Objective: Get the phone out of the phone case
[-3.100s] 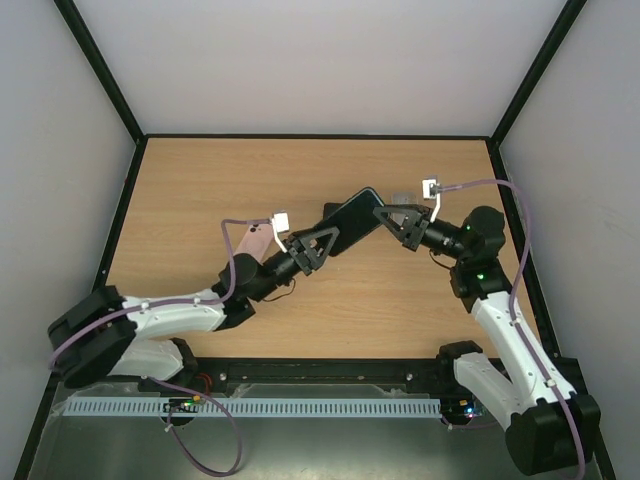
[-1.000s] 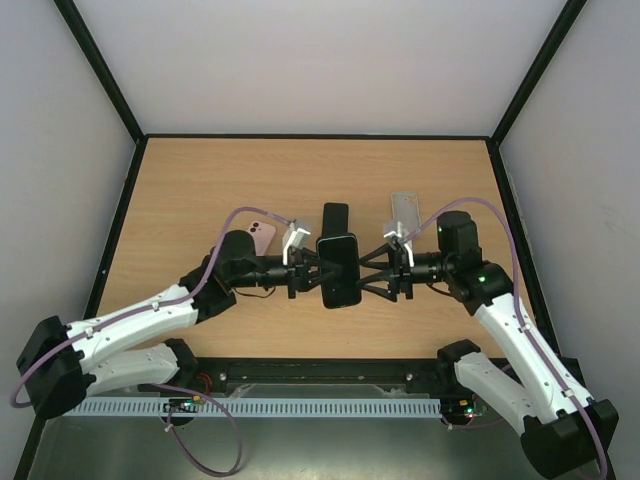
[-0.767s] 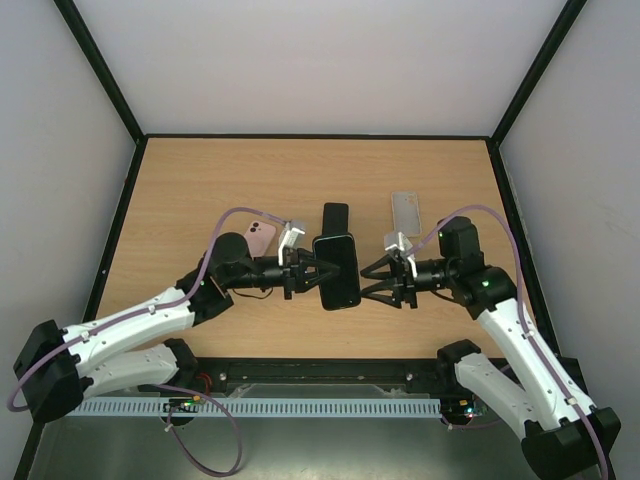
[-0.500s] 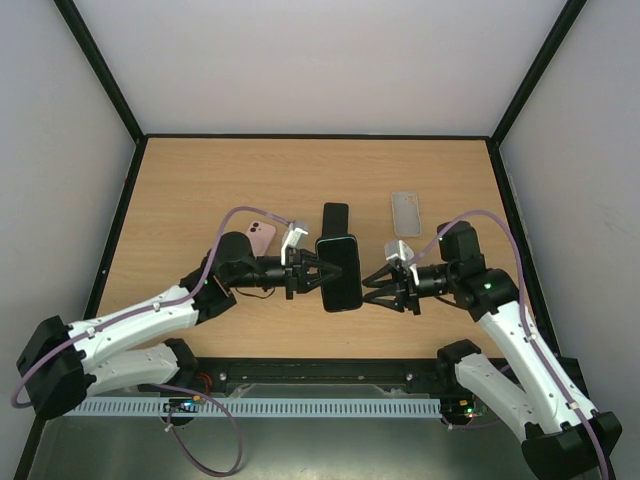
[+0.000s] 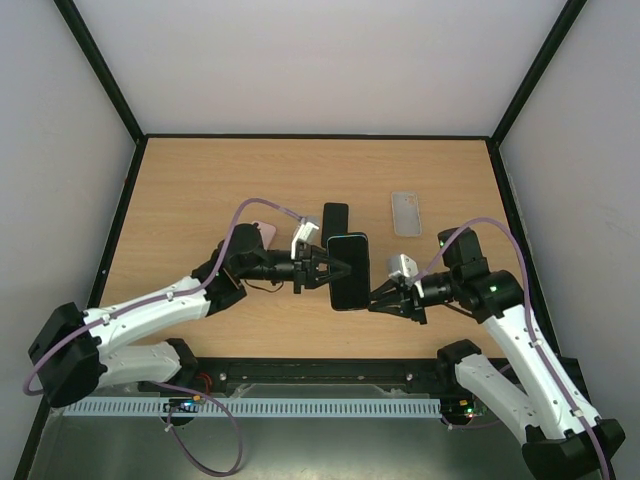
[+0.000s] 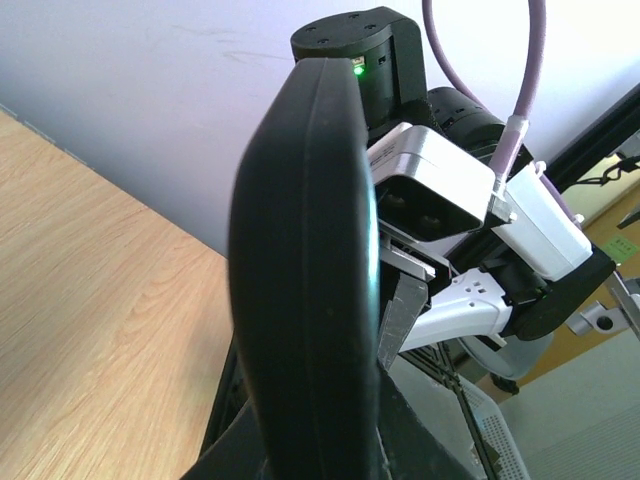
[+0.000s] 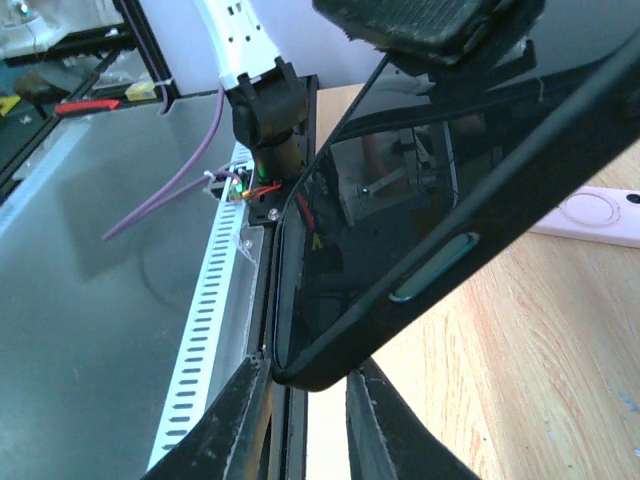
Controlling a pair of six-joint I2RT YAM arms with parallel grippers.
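**A:** Where is the phone point(image 5: 348, 270) kept at this moment, and by what is it held?

**B:** It is held in the air above the table point(image 5: 190, 200), between the two arms, and it sits inside its black case point(image 6: 310, 250). The left gripper point(image 5: 328, 272) is closed tightly on the middle of the left long edge.

**A:** And how is the right gripper point(image 5: 377, 303) placed?

**B:** It is placed at the near right corner of the phone. In the right wrist view this corner is seen between the two fingers point(image 7: 235, 425), which stand one on each side of it with a narrow gap. Whether the corner is already pressed cannot be told.

**A:** Which relation is important for the next move?

**B:** The long axis runs from the arm bases toward the far edge of the table, a little tilted. From the right gripper the phone lies to the left and farther away, so only the corner is reached. The case rim would probably have to be peeled there while the left side is kept fixed.

**A:** What is hidden or unclear?

**B:** In the left wrist view the phone is seen only edge-on, and it covers the middle of the picture. It cannot be made out whether the rim has been lifted anywhere. The pink phone point(image 5: 262, 231) is partly covered by the left arm. A second black phone point(image 5: 335, 217) and a clear case point(image 5: 406, 213) lie on the table, apart from the grippers.
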